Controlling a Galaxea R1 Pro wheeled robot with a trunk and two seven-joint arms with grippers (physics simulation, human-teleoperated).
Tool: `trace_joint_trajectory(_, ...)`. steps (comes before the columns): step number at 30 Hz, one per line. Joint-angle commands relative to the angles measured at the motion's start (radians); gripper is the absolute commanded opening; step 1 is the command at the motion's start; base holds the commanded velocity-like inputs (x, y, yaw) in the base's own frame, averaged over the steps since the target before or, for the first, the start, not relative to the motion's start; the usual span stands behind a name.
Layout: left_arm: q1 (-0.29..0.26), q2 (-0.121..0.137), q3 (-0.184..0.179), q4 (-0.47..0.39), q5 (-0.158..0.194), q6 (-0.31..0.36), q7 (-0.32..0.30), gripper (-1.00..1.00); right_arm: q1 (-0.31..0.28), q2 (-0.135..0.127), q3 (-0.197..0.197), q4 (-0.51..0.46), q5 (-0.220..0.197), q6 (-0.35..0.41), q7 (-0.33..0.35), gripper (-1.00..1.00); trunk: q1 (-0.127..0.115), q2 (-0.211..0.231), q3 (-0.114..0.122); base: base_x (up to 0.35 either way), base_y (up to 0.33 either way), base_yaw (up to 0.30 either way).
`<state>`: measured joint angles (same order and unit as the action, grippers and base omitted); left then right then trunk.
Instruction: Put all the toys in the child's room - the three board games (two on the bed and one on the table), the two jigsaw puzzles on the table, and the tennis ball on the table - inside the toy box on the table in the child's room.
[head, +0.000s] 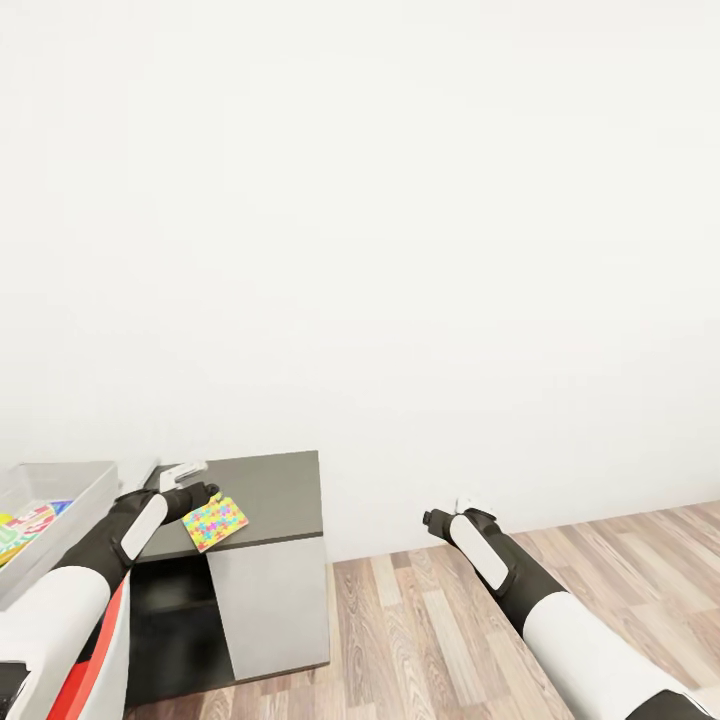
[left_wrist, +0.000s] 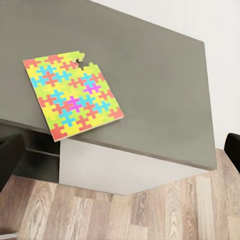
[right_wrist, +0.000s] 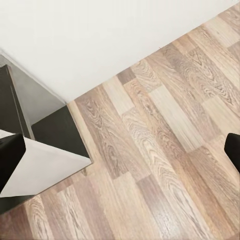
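Honestly, my worry here is the jigsaw puzzle (left_wrist: 72, 95). It seems to lie flat on the dark desk (left_wrist: 160, 85), close to the front edge, and 1 corner looks to hang a little over that edge. The board is thin, with no raised rim to catch, so if my left hand (head: 190, 480) comes in low and pushes it, I judge it may slide off to the wood-plank floor (right_wrist: 160, 150). The matte desk top looks smooth, which will not help.

The left hand is released, its 2 dark fingers (left_wrist: 10, 160) wide apart and nothing between them. The right hand (head: 450, 515) is also released and empty, over the floor.

The puzzle is a square of small interlocking patches in yellow, green, blue, orange and pink, with 1 notch missing at an edge. The toy box (head: 75, 478), pale grey with sloping walls, stands on the desk, on my left, with a colourful board game (head: 30, 525) already inside
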<state>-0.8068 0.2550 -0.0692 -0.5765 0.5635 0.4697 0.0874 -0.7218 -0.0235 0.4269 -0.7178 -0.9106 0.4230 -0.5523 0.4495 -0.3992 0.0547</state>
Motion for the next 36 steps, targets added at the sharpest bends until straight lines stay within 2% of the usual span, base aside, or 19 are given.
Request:
trace_joint_trajectory(1, 0.000, 0.001, -0.007, -0.002, 0.010, 0.002, 0.009, 1.00, -0.001, -0.001, 0.006, -0.002, -0.007, 0.002, -0.008, 1.00, 0.001, -0.001, -0.001, 0.088, -0.015, 0.000)
trace_joint_trajectory(19, 0.000, 0.001, -0.007, -0.002, 0.008, 0.001, 0.012, 1.00, -0.001, 0.001, 0.006, -0.002, -0.007, 0.002, -0.006, 1.00, 0.001, -0.001, -0.011, 0.055, -0.002, 0.002)
trace_joint_trajectory(28, 0.000, 0.001, -0.007, -0.002, 0.009, 0.001, 0.012, 1.00, -0.001, 0.001, 0.006, -0.002, -0.007, 0.002, -0.006, 1.00, 0.001, -0.001, -0.018, 0.002, -0.080, 0.131)
trace_joint_trajectory(36, 0.000, 0.001, -0.008, -0.002, 0.009, 0.001, 0.012, 1.00, -0.001, 0.001, 0.006, -0.002, -0.007, 0.002, -0.006, 1.00, 0.001, -0.001, -0.019, 0.000, -0.037, 0.024)
